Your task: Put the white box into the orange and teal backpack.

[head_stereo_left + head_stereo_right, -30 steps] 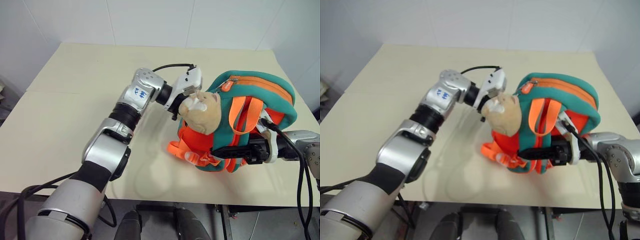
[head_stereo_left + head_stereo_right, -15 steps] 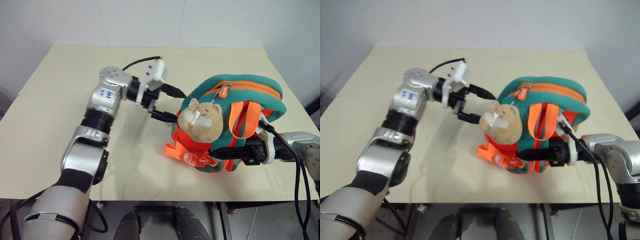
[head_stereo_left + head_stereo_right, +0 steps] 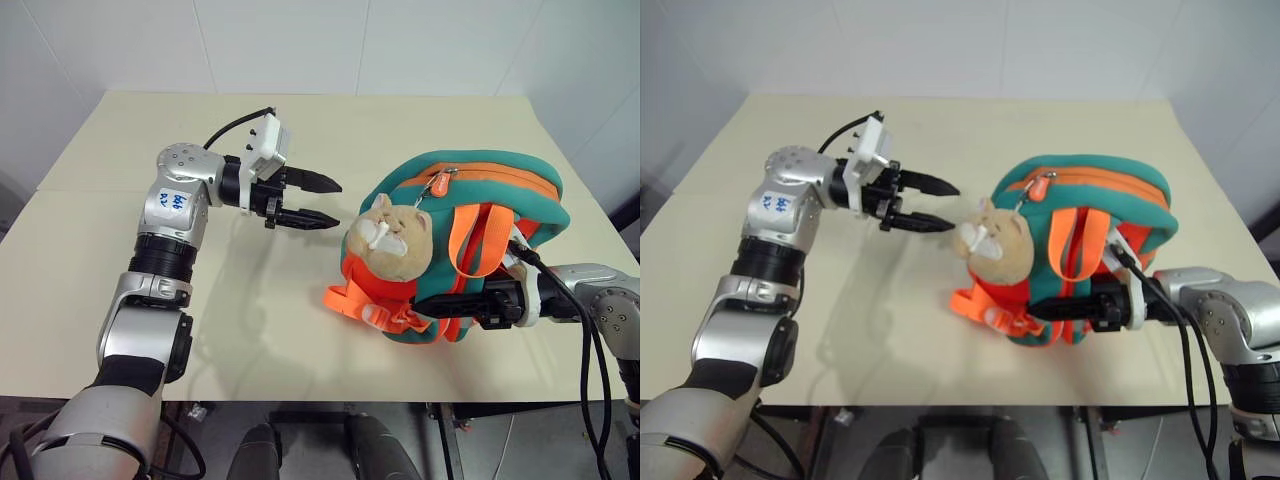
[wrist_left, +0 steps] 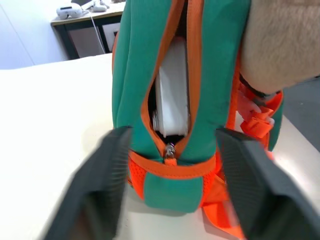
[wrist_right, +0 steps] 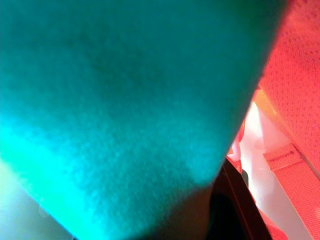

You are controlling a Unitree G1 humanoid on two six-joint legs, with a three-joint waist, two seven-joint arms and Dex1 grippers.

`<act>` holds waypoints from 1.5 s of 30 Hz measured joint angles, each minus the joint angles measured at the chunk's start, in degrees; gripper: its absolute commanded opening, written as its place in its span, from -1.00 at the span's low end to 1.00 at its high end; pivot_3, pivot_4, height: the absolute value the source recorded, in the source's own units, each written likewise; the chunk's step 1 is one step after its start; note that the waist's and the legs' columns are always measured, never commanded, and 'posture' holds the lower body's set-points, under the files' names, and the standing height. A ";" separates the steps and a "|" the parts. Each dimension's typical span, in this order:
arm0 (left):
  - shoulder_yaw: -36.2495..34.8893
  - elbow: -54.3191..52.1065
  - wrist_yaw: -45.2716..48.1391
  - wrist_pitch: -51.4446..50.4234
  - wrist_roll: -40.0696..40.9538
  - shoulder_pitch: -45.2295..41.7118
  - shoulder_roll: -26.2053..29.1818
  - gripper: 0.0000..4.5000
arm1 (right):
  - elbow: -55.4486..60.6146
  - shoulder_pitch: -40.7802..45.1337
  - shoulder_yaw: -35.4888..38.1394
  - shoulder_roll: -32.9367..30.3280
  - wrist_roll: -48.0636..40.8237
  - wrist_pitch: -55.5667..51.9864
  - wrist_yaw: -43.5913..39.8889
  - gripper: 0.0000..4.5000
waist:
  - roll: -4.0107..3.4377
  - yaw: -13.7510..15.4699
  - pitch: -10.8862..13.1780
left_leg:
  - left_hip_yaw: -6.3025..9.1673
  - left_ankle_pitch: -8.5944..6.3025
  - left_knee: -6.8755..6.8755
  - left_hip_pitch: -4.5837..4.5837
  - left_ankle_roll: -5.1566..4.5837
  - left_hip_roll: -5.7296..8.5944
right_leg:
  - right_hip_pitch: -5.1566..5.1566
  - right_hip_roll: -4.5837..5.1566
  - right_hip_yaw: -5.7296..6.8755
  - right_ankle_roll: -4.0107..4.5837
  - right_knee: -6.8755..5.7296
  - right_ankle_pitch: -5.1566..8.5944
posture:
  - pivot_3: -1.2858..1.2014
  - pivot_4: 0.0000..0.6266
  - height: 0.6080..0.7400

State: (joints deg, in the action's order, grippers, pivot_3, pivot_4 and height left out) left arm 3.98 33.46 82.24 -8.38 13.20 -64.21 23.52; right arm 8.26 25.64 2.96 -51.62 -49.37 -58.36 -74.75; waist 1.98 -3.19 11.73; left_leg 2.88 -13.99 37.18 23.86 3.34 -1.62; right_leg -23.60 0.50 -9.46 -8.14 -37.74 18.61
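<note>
1. My left gripper (image 3: 318,201) hangs above the pale beige bench (image 3: 120,260) beside the small orange and teal backpack (image 3: 505,185), apart from it, jaws parted and empty.
2. The flat white box (image 4: 172,97) sits inside the backpack's half-open zip.
3. My right gripper (image 3: 425,302) is pinched narrow on the backpack's lower teal edge, below its beige plush cat head (image 3: 390,236).

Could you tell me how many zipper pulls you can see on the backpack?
2: one orange pull at the top of the orange and teal backpack by the plush cat head, one metal pull below the white box. Others may be hidden.
</note>
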 measured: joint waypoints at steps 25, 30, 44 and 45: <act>4.36 8.42 -4.79 7.82 -3.57 -2.02 -10.46 -0.99 | 1.15 -2.89 1.89 -0.01 -0.90 0.64 2.00 -0.77 | 0.00 0.06 0.00 | -0.01 0.00 -0.02 -0.01 0.00 0.02 | 0.03 -0.01 -0.02 -0.01 0.05 0.00 | 0.03 -0.52 1.00; 4.39 12.43 -8.59 10.99 -5.64 -3.34 -11.98 -0.99 | 1.34 -3.58 2.32 -0.01 -1.42 0.63 2.60 -0.77 | 0.00 0.18 0.00 | -0.01 0.00 0.00 -0.02 0.00 0.04 | 0.08 -0.01 -0.02 -0.03 0.09 -0.01 | 0.03 -0.52 1.00; 2.55 3.63 -5.02 4.49 -2.91 0.19 -5.41 -0.22 | 2.31 -3.88 2.60 -0.01 -1.81 0.65 3.13 -0.77 | 0.00 0.26 0.00 | -0.01 0.00 -0.12 -0.06 0.00 0.00 | 0.07 -0.02 -0.03 -0.04 0.13 -0.02 | 0.03 -0.52 1.00; 1.99 2.12 -4.55 3.50 -2.17 1.01 -4.24 -0.09 | 2.30 -3.89 2.60 0.00 -1.78 0.65 3.13 -0.77 | 0.00 0.17 0.00 | 0.00 0.00 -0.11 -0.06 0.00 -0.01 | 0.08 -0.02 -0.03 -0.04 0.12 -0.02 | 0.03 -0.52 1.00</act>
State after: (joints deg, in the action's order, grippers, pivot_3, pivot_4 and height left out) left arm 5.97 35.58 77.69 -4.88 11.03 -63.20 19.29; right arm 10.57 21.75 5.56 -51.62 -51.15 -57.71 -71.62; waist 1.98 -3.02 11.73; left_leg 2.88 -13.99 37.07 23.80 3.34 -1.62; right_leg -23.52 0.49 -9.49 -8.18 -37.62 18.59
